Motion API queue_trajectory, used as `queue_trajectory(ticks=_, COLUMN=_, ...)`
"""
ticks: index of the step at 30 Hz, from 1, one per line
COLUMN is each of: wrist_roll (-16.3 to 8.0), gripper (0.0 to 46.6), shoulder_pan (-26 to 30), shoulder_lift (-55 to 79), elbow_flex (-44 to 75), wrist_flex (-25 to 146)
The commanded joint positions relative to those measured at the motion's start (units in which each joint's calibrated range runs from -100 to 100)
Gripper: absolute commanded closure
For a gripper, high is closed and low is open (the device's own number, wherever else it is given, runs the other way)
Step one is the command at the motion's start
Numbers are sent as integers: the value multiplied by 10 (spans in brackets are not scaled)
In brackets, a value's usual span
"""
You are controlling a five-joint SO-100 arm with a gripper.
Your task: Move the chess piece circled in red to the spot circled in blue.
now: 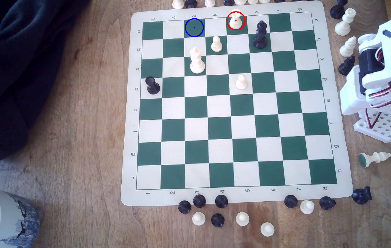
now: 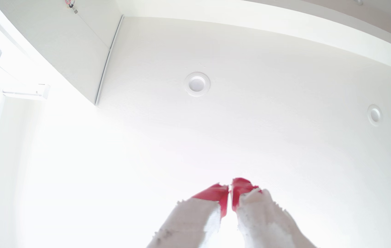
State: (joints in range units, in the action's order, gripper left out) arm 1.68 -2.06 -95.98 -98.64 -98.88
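Gripper (image 2: 230, 188): nearest the wrist camera; two white fingers with red tips (image 2: 214, 193), tips drawn together with a hairline gap, nothing between them; aimed up at a white ceiling (image 2: 261, 71) with a round recessed light (image 2: 196, 84).
Arm (image 1: 385, 71): white, folded at the exterior view's right edge, off the board.
Chess piece (image 1: 235, 20): cream, notched top, upright on the red-ringed green square in row a, column 5.
Spot (image 1: 194, 27): blue-ringed green square, row a, column 3, bare; two squares toward the exterior view's left of the chess piece.
Board (image 1: 366, 188): green and cream mat on a wooden table (image 1: 82, 119).
Other men on board: tall cream piece (image 1: 197, 60), two cream pawns (image 1: 216, 44) (image 1: 241, 82), tall black piece (image 1: 260, 34), black rook (image 1: 152, 85).
Off board: loose pieces along the edges; mug (image 1: 1, 217); dark cloth (image 1: 10, 71).
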Motion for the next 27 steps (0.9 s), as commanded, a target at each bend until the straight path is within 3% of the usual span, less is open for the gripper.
queue_trajectory(ticks=1, wrist_roll=2, gripper=464, shoulder_pan=-27, shoulder_lift=1, elbow_flex=-13, wrist_flex=13)
queue_trajectory(ticks=9, wrist_roll=2, gripper=464, shoulder_pan=-92, shoulder_lift=1, elbow_flex=8, wrist_flex=216)
queue_trajectory(ticks=14, wrist_roll=-1, gripper=464, shoulder_pan=-134, shoulder_lift=1, elbow_flex=103, wrist_flex=539)
queue_trajectory(ticks=19, wrist_roll=-1, gripper=464, shoulder_pan=-175, shoulder_lift=3, elbow_flex=143, wrist_flex=715)
queue_trajectory(ticks=27, wrist_roll=-3, gripper=464, shoulder_pan=-201, shoulder_lift=132, elbow_flex=217, wrist_flex=826)
